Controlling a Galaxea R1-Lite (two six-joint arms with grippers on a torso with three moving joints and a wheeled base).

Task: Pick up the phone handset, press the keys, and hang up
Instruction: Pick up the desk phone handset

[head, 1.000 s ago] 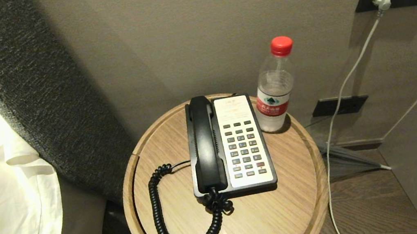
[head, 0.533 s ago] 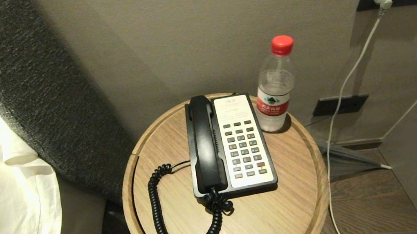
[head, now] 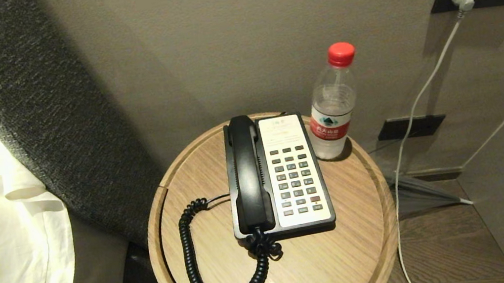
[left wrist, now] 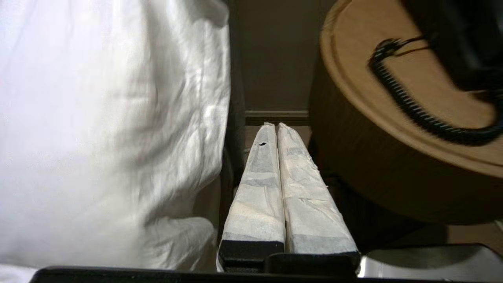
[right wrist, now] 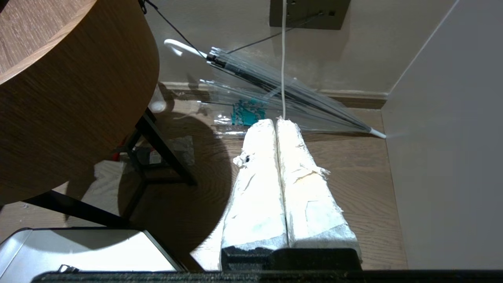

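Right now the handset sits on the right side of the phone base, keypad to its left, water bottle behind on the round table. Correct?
Not quite. The head view shows the phone handset on the left side of the phone base, with the keypad to its right. The water bottle does stand behind on the round table.

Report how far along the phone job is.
Done: nothing. The phone handset lies in its cradle on the phone base.
In hand: nothing. The left gripper is shut and empty, low between bed and round table; the right gripper is shut above the floor.
Left: lift, press keys, hang up.
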